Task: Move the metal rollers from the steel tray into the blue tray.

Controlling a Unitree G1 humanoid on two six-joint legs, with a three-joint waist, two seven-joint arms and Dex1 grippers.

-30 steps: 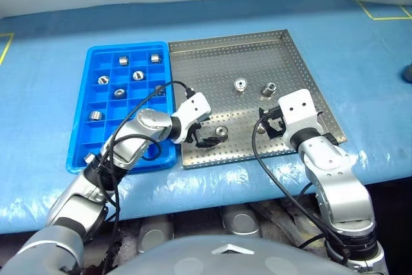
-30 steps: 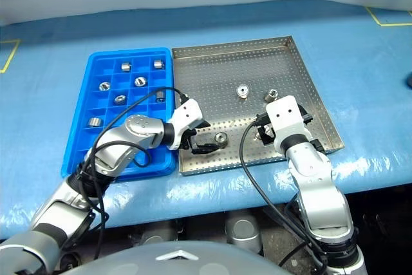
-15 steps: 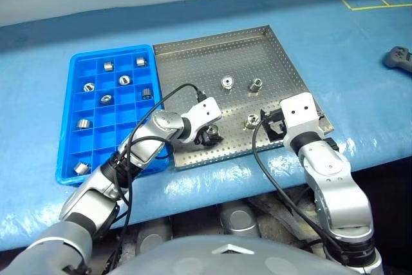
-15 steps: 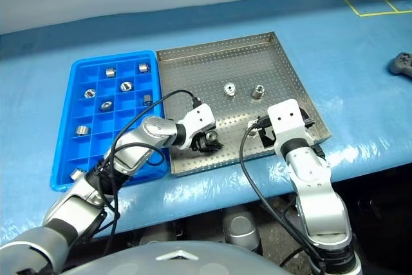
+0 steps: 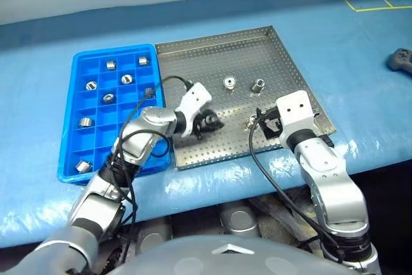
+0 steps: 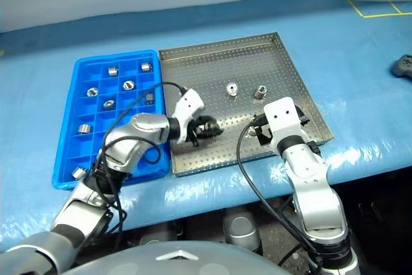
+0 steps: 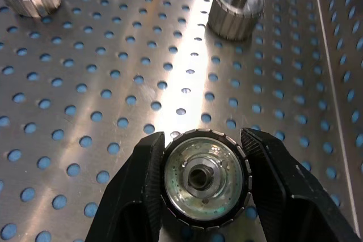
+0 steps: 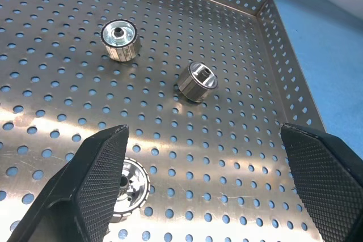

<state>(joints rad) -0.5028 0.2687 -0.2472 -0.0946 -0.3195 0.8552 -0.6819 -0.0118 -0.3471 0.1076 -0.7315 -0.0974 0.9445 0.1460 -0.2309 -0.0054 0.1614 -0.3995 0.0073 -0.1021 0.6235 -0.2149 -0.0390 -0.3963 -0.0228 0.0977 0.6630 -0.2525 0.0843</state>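
Note:
In the left wrist view my left gripper [image 7: 203, 138] is shut on a metal roller [image 7: 205, 181], one black finger on each side of it. It holds that roller in the steel tray [image 5: 193, 62], close to the tray's left side. Three more rollers lie on the steel tray: two toward its middle [image 5: 228, 82] [image 5: 258, 85] and one [image 5: 253, 120] just in front of my right gripper [image 5: 264, 125]. The right gripper stands wide open near the tray's front rim, its fingers [image 8: 96, 179] apart and holding nothing. The blue tray [image 5: 116, 48] lies against the steel tray's left side, with several rollers in its compartments.
Both trays rest on a pale blue table cover whose front edge runs just below them. A small black object [image 5: 400, 58] lies at the far right of the table. Yellow tape lines [image 5: 373, 1] mark the back right corner. Black cables loop from both wrists.
The left gripper has shut on the roller near the steel tray's front and moved it slightly toward the tray's middle. The right gripper stayed put. The camera view shifted.

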